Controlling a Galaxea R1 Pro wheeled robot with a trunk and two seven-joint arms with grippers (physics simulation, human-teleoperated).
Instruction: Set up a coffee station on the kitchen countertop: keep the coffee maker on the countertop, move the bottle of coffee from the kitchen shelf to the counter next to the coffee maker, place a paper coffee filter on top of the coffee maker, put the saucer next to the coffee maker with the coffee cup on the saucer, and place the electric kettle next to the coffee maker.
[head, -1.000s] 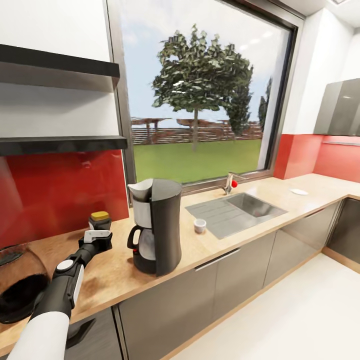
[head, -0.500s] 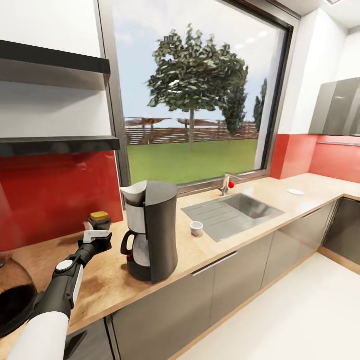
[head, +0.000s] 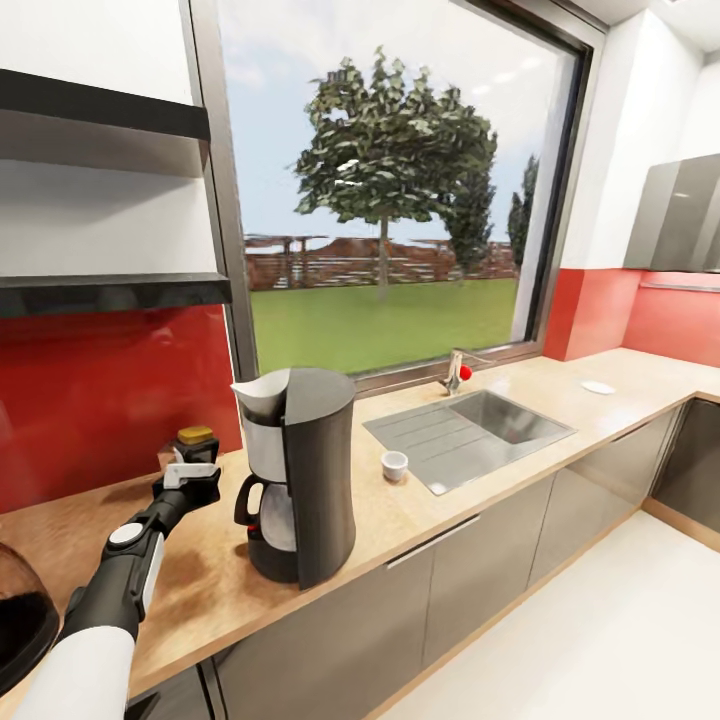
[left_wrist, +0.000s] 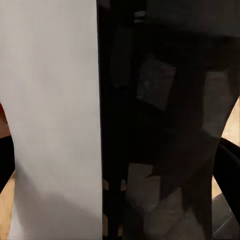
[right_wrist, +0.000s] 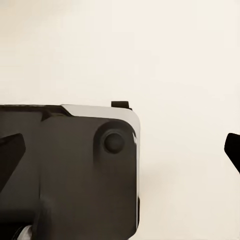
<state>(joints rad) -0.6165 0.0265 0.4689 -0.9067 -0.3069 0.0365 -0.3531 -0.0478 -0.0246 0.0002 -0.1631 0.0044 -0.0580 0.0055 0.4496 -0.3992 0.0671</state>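
In the head view the left gripper (head: 188, 474) reaches out over the kitchen countertop (head: 400, 505), its pale and dark fingers holding the bottle of coffee (head: 197, 443). The fingers are around the jar, one on each side, and hold it. The jar is held upright between the fingers, against the red backsplash (head: 110, 395), its yellowish-gold lid on top. Its label is hidden behind the gripper, so no writing can be read.

Just beside the fingers, toward the window (head: 385, 190), stands the coffee maker (head: 295, 475), upright on the counter, with the white paper coffee filter (head: 262, 390) sitting in its top and the glass carafe with a black handle at its base. No brand mark shows on the dark grey body.

Farther out on that side, the tiny white coffee cup (head: 395, 465) stands on the counter at the edge of the steel sink (head: 470, 428). Well beyond the sink, near the far corner, lies the flat white saucer (head: 598, 387).

Back along the arm, near the forearm, the rounded glass of the electric kettle (head: 22, 610) shows, dark in its lower half. Above the fingers runs the thin dark kitchen shelf (head: 110, 292).

The right wrist view shows a dark rounded part of the robot against a pale surface.
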